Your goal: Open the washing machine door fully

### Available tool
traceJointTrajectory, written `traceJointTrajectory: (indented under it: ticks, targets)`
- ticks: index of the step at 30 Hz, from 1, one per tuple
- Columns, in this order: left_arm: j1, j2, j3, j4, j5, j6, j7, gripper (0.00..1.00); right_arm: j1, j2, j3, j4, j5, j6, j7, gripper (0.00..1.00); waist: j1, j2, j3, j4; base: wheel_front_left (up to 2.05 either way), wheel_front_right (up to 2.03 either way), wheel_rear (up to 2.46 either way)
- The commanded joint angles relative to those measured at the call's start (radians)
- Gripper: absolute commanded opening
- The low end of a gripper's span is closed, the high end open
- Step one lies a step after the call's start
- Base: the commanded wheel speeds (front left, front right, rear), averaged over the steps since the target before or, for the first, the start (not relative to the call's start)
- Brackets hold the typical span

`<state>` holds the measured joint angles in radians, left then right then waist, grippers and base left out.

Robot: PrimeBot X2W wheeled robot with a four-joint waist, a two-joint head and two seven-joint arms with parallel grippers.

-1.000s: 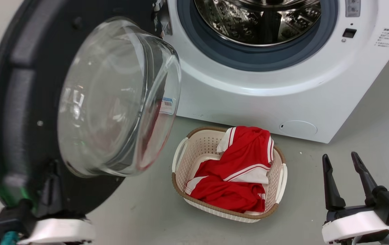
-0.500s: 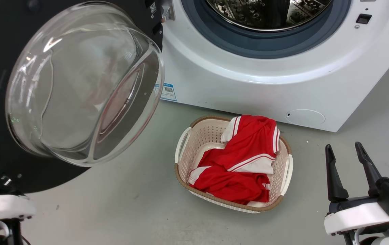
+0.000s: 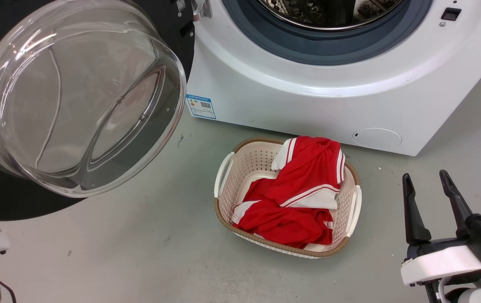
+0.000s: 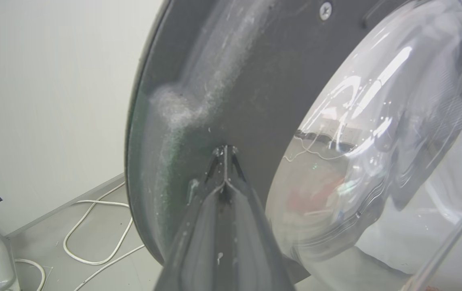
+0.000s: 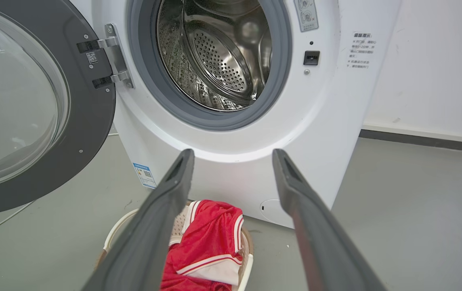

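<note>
The washing machine door point(image 4: 255, 81) meets the left gripper point(image 4: 225, 151), whose jaws are pressed together, tips seemingly touching its dark inner rim. The right gripper point(image 3: 423, 174) hangs apart, jaws wide. The door stands swung well clear of the washing machine point(image 3: 307, 97); little swing, if any, looks left.

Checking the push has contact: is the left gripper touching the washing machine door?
Touching. The left wrist view shows the left gripper, fingers shut, with its tips flush on the dark inner face of the washing machine door, beside the glass bowl; no gap.
</note>
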<state>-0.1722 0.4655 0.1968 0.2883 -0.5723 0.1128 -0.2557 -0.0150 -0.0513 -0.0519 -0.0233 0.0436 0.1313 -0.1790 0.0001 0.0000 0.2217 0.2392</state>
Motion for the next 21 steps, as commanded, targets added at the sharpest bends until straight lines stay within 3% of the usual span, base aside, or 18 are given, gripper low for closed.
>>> traceJointTrajectory:
  ticks: [1,6,12,21]
  targets:
    - [-0.014,0.005,0.008,0.012,0.006,-0.004,-0.005,0.0,-0.008,0.002,-0.001,0.003,-0.006,-0.001,-0.002,1.0,-0.0001,0.0,-0.003,-0.001,0.0,0.0,0.0]
    - [0.003,-0.015,0.007,0.007,0.038,-0.01,-0.01,0.0,0.006,0.002,-0.001,0.017,0.009,-0.001,-0.011,1.0,-0.0001,0.0,-0.032,-0.007,0.0,0.0,0.0]
    - [0.079,-0.076,0.0,-0.127,0.128,-0.001,-0.009,0.0,0.021,0.002,0.002,0.031,0.017,-0.001,-0.022,1.0,-0.0001,0.0,-0.073,-0.015,0.0,0.0,0.0]
    - [0.178,-0.165,-0.126,-0.3,0.251,0.002,-0.009,0.0,0.039,0.002,0.026,0.054,0.017,-0.001,-0.026,1.0,-0.0001,0.0,-0.129,-0.065,0.0,0.0,0.0]
